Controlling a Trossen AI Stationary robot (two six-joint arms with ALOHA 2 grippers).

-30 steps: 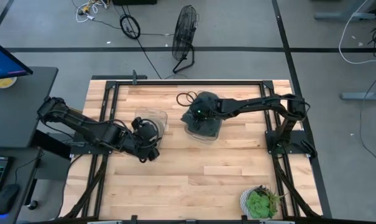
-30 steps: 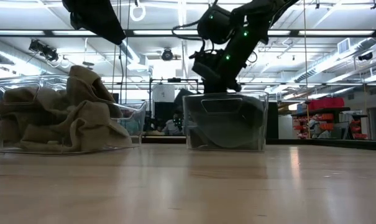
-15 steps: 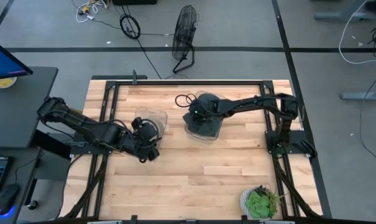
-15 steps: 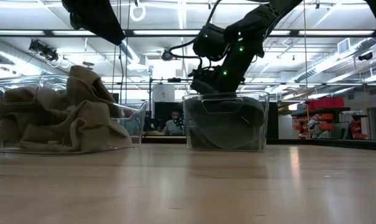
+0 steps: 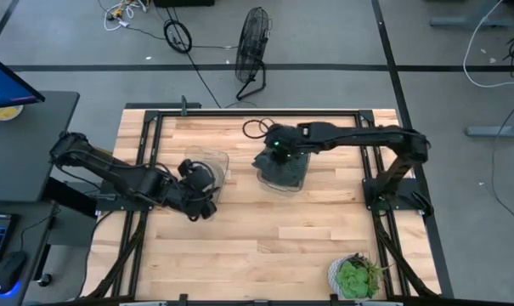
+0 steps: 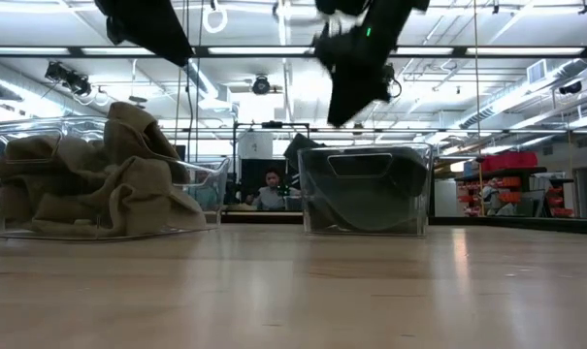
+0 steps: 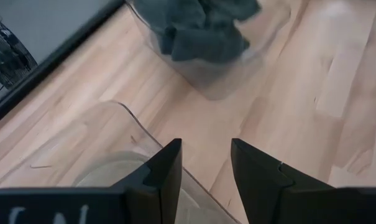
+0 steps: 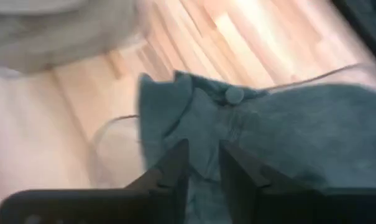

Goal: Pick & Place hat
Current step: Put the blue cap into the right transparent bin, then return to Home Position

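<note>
**Operator:** Starting nearest me, high above the table: the left gripper [image 5: 207,204] sits at the end of its arm, which reaches in from the left edge and hangs folded well above the wood. Its fingers [image 7: 166,171] stand apart with nothing between them, poised over the rim of the clear bin [image 5: 207,164] beside it.

**Second:** What's in that bin?

**Operator:** From table height I see a crumpled tan cloth [image 6: 104,174] heaped in it and spilling above the rim. From above, the arm covers most of the bin, so I can't make out the cloth there.

**Second:** And the right side?

**Operator:** The right arm stretches nearly flat from its base at the right edge toward the table's middle. The right gripper [image 5: 276,143] hangs above the second clear bin [image 6: 366,191], clear of its rim in the level view. Its fingers [image 8: 175,163] show a narrow gap and I see nothing pinched in them.

**Second:** The hat?

**Operator:** The hat [image 8: 250,134], dark teal-grey, lies inside that second bin, filling most of it. Through the bin wall its shape is murky.

**Second:** Room to move?

**Operator:** Bare wood between the two bins and across the near half. A potted plant [image 5: 356,275] sits by the near right corner, well apart from both grippers.
</note>
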